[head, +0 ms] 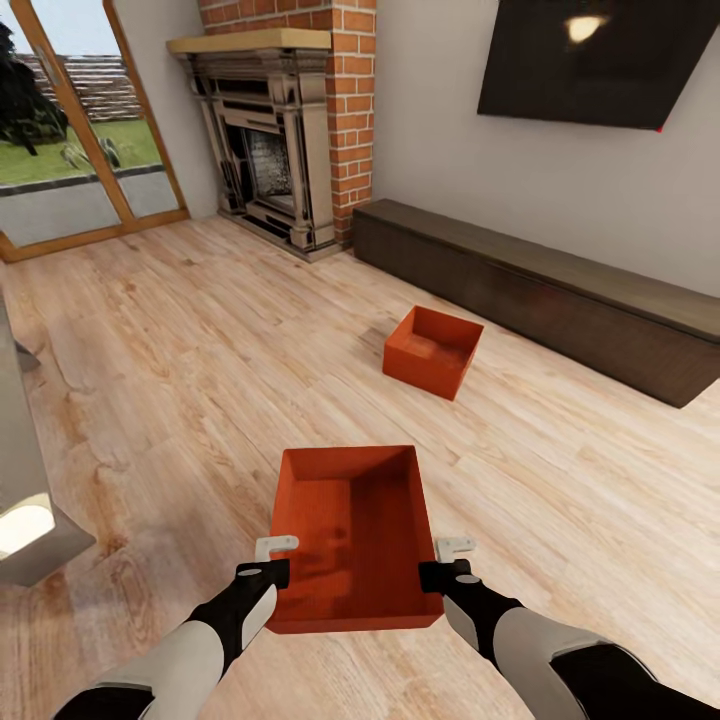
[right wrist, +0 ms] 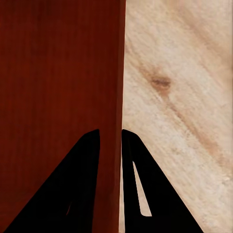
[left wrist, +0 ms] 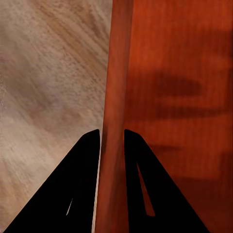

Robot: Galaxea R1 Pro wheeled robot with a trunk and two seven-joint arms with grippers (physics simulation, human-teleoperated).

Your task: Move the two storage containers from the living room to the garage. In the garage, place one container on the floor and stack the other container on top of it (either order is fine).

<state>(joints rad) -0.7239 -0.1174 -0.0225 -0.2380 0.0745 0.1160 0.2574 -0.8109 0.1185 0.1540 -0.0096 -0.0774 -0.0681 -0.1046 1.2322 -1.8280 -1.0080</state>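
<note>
An orange-red open-top storage container (head: 355, 535) is held between both arms just in front of me, over the wood-plank floor. My left gripper (head: 277, 560) is shut on its left wall (left wrist: 112, 97), one finger on each side. My right gripper (head: 445, 563) is shut on its right wall (right wrist: 115, 87) the same way. The other storage container (head: 432, 351) sits on the living room floor farther ahead, near the long dark bench (head: 560, 290). The garage is out of view.
A red brick fireplace (head: 290, 120) stands at the back, glass doors (head: 70, 130) at the back left, a wall TV (head: 600, 60) above the bench. A grey furniture edge (head: 25, 500) juts in at the left. Light wood floor (head: 180, 380) spreads between them.
</note>
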